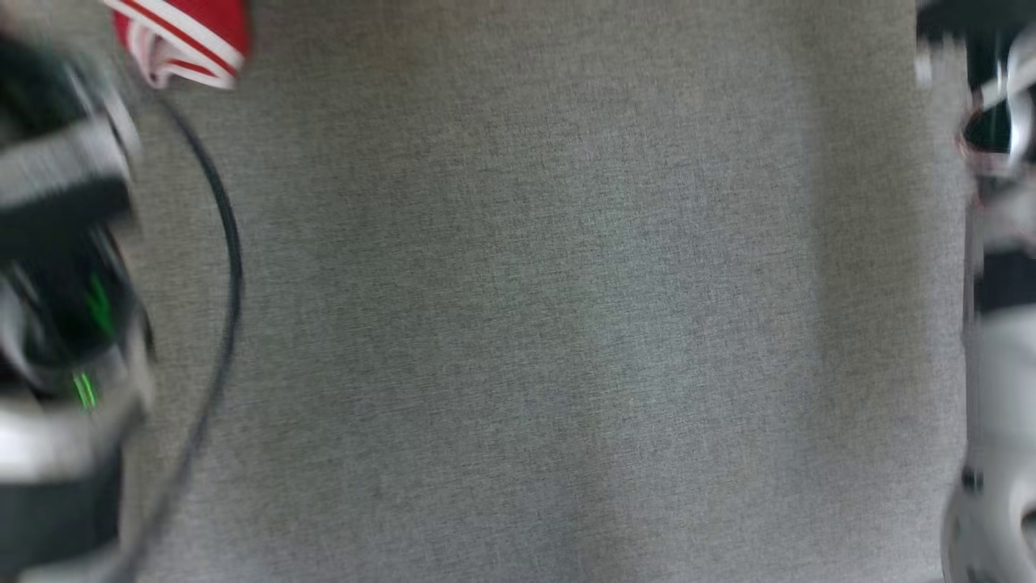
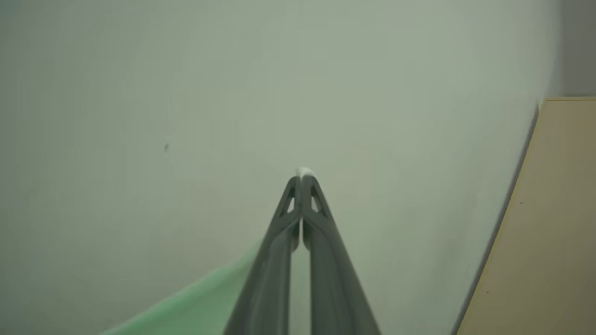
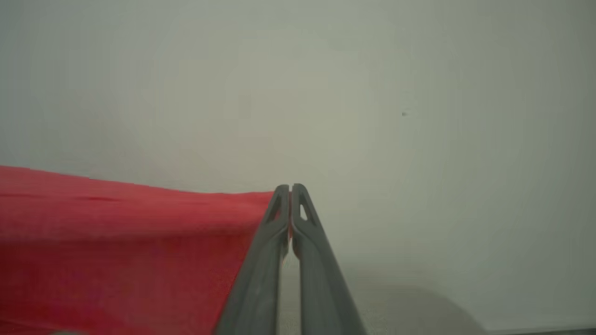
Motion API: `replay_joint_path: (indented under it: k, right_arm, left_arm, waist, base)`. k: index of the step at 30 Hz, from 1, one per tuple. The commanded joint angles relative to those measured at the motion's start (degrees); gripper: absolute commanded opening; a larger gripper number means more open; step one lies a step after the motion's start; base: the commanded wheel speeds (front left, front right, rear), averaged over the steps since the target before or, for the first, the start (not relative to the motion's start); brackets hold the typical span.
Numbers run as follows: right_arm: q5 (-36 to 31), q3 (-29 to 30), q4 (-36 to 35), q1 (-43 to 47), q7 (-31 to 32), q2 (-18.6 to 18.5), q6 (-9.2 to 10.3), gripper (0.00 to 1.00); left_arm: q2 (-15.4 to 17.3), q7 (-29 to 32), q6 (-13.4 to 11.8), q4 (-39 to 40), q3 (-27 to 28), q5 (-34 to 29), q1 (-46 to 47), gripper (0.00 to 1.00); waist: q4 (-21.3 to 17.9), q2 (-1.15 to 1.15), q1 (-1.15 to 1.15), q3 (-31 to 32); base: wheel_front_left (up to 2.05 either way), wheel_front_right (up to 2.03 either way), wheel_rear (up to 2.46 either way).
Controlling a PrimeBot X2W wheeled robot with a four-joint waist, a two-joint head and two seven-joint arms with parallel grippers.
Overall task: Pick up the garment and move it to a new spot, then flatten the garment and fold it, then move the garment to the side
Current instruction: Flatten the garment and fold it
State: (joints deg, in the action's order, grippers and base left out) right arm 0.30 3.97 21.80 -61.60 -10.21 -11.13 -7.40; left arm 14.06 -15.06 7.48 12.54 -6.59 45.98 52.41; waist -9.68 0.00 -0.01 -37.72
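- The left arm and right arm are smeared by blur at the edges of the head view, so no fingers can be made out there.
- The garment – red with white stripes – is cut off by the top edge at the upper left of the head view, close above the left arm. Only a corner of it is seen over the grey cloth surface.
- A black cable is seen curving down beside the left arm; both of its ends are lost in the blur.
- The left gripper is closed, finger against finger. A small white scrap is pinched at the very tips, but what it belongs to cannot be told.
- A pale green cloth is cut off at the bottom of the left wrist view, partly behind the fingers – its nature is unclear.
- The right gripper is closed on the garment: red cloth is stretched away from its tips, and a red sliver is seen between the fingers.
- Green marks on the left arm are too smeared to be read.
- A plain pale wall and a tan panel are seen behind the left gripper.
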Motion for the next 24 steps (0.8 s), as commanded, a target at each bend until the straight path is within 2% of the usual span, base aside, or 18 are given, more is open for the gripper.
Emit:
replay_joint_path:
  k: [1,2,6,10,19,24]
  right_arm:
    - [1.24,-0.39,-1.34,3.49,1.66,-0.58,-0.15,0.0]
    - [4.13,-0.33,-4.21,9.03,5.54,-1.6,-0.15,0.0]
    - [8.76,-0.13,-10.56,20.36,13.93,-2.36,-0.15,0.0]
    - [10.35,1.22,-15.54,29.95,20.68,-2.4,-0.15,0.0]
    - [9.88,6.64,-18.98,45.37,27.02,1.78,-0.14,0.0]
    - [9.74,9.21,-19.99,53.01,30.38,4.53,-0.14,0.0]
  left_arm:
    - [0.7,-0.18,-0.08,1.28,0.04,1.41,-3.92,0.0]
    - [1.18,-0.18,-0.08,3.5,-0.4,4.93,-10.4,0.0]
    - [4.89,-0.18,-0.08,6.58,-3.59,12.93,-23.9,0.0]
    - [7.66,-0.14,-0.07,7.63,-5.47,22.5,-35.03,0.0]
    - [12.41,2.32,-0.07,4.42,-10.47,36.42,-51.65,0.0]
    - [14.27,6.6,-0.07,1.23,-13.62,42.5,-57.79,0.0]
  waist:
    - [1.84,0.0,0.01,2.53]
    - [2.81,0.0,0.01,5.07]
    - [3.96,0.0,0.01,10.44]
    - [5.38,0.0,0.01,15.11]
    - [7.75,0.0,0.01,23.66]
    - [8.85,0.0,0.01,27.07]
  base:
    - [0.0,0.0,0.0]
    - [0.0,0.0,0.0]
    - [0.0,0.0,0.0]
    - [0.0,0.0,0.0]
    - [0.0,0.0,0.0]
    - [0.0,0.0,0.0]
